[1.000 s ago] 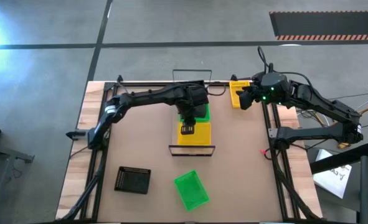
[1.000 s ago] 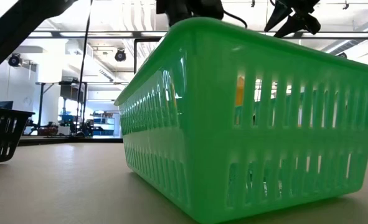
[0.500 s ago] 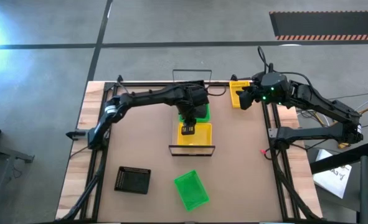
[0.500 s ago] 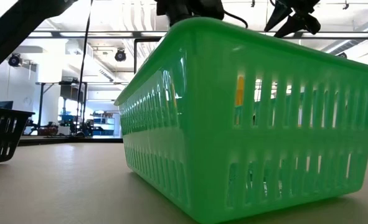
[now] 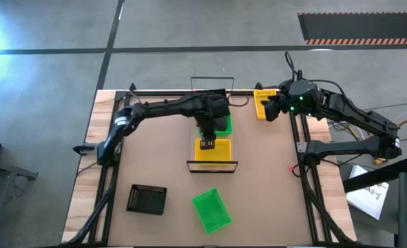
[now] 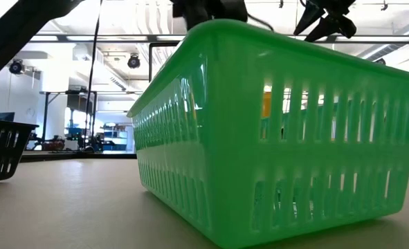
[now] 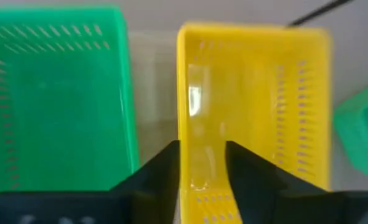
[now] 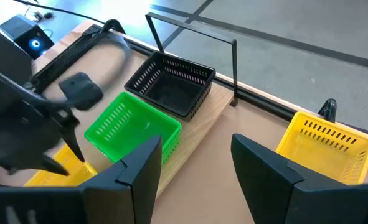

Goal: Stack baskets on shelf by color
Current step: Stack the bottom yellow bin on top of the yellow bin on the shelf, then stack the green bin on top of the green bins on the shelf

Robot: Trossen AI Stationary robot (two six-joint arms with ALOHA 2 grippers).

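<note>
The shelf (image 5: 213,164) runs from the table's far edge toward the near edge. A black basket (image 8: 171,90), a green basket (image 5: 224,125) and a yellow basket (image 5: 217,150) stand on it in a row. My left gripper (image 7: 202,149) is open above the yellow basket's far end, one finger outside a long side wall (image 7: 185,93) and one inside. My right gripper (image 8: 196,146) is open in the air at the far right, beside a second yellow basket (image 5: 262,103) that sits on the table. My left gripper comes from above, pointing down, and straddles the yellow basket's long side wall (image 7: 184,134) near its far end. The gap between the fingers is wider than the wall. I cannot tell whether the outer finger (image 7: 165,168) touches it. The basket rests on the shelf.
A black basket (image 5: 147,198) and a green basket (image 5: 211,210) stand on the table near its near edge; the green basket (image 6: 273,138) fills the low view. Black wire frames (image 5: 212,166) close both shelf ends. Bare tabletop lies on both sides of the shelf.
The yellow basket under my left gripper has come down a little and now sits on the shelf. My right arm has kept still.
</note>
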